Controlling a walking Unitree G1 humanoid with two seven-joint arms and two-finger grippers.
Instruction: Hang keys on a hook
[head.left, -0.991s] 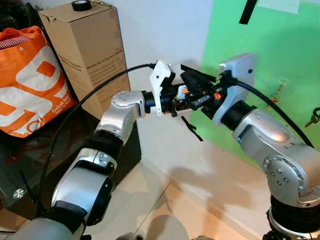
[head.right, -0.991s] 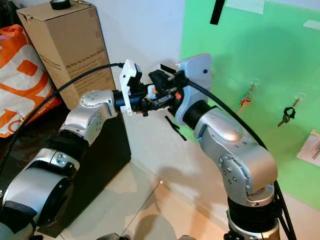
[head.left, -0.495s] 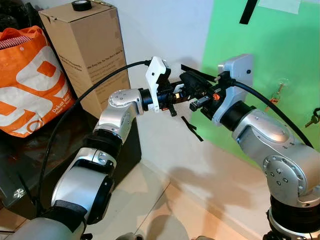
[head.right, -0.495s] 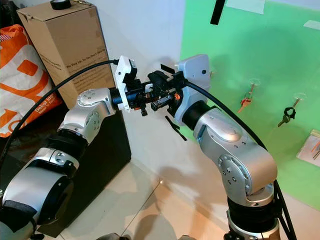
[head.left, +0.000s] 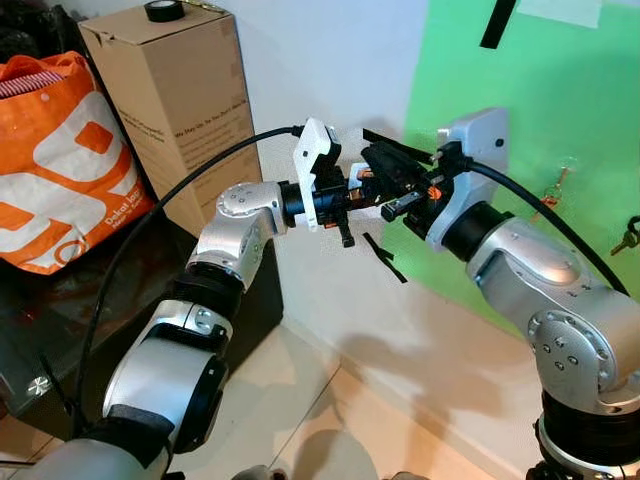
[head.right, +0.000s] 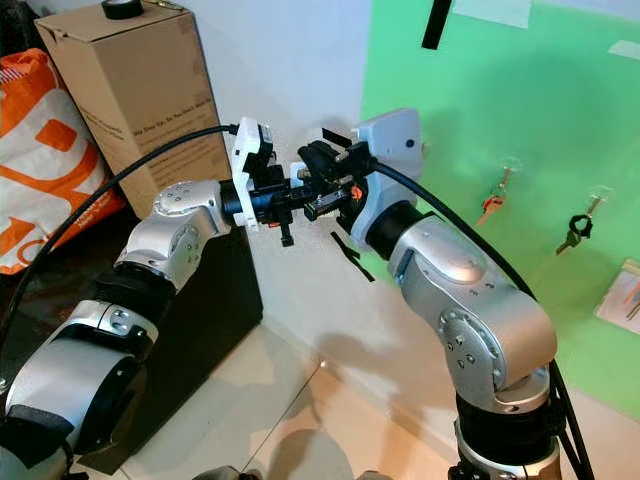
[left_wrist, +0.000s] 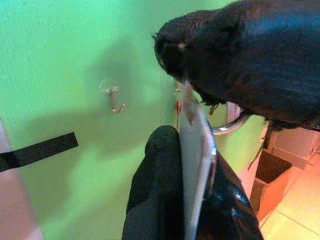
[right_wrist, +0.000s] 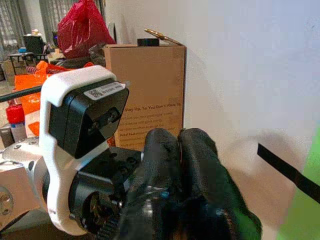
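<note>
Up at chest height, both silver arms meet in front of the white wall, just beside the edge of the green wall panel (head.right: 560, 120). The left end effector (head.left: 352, 198) and the right end effector (head.left: 392, 182) point at each other, tips overlapping. In the left wrist view the left black fingers (left_wrist: 165, 200) pinch a flat silvery tag (left_wrist: 196, 160) between them, and a metal key ring (left_wrist: 231, 120) hangs at the tag's top, against the right end effector's dark fingers (left_wrist: 250, 55); this is the bunch of keys being passed between the two. In the right wrist view the right fingers (right_wrist: 185, 160) lie pressed together, with the left wrist's white camera housing (right_wrist: 75, 145) close behind them; whether they grip the keys cannot be told.

On the green panel, well apart from the end effectors, a small clear wall hook (head.right: 508, 166) carries a set of orange-tagged keys (head.right: 492, 204), and a second hook (head.right: 598, 194) next to it carries dark keys (head.right: 573, 230). The left wrist view shows a bare hook (left_wrist: 113, 96) on the green surface. Strips of black tape (head.right: 436, 22) stick to the panel and the wall.

To the robot's left stands a tall cardboard box (head.left: 175, 100) with a roll of black tape (head.left: 164, 10) on top, beside an orange and white shopping bag (head.left: 60, 160) on a dark glossy worktop (head.left: 90, 300).
</note>
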